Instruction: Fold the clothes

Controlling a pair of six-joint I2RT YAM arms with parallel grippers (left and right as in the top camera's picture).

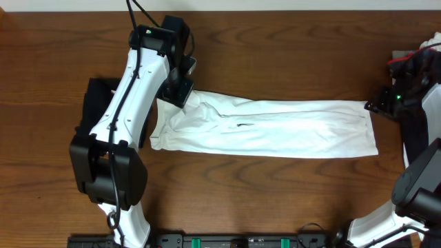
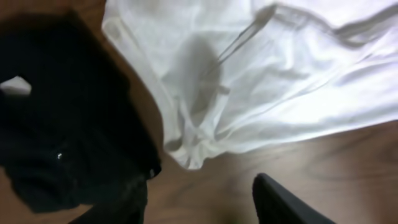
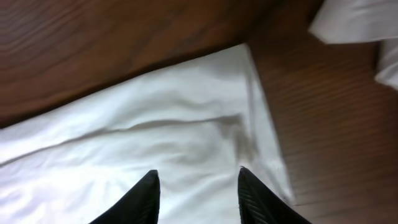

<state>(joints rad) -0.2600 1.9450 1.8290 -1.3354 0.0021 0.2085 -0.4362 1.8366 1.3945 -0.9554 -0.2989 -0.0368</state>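
Note:
The clothes in play are a white T-shirt (image 1: 275,127), lying folded into a long flat strip across the middle of the table. Its print is hidden. My left gripper (image 1: 180,88) hovers over the strip's bunched left end (image 2: 249,81), open, with bare wood between its fingertips (image 2: 280,202). My right gripper (image 1: 375,107) is at the strip's right end, open just above the cloth (image 3: 155,143), its fingers (image 3: 146,196) holding nothing.
A black garment (image 1: 93,103) lies at the left beside the shirt, partly under my left arm, and fills the left side of the left wrist view (image 2: 62,112). More white cloth (image 1: 431,48) sits at the far right edge (image 3: 354,22). Bare wood surrounds the strip.

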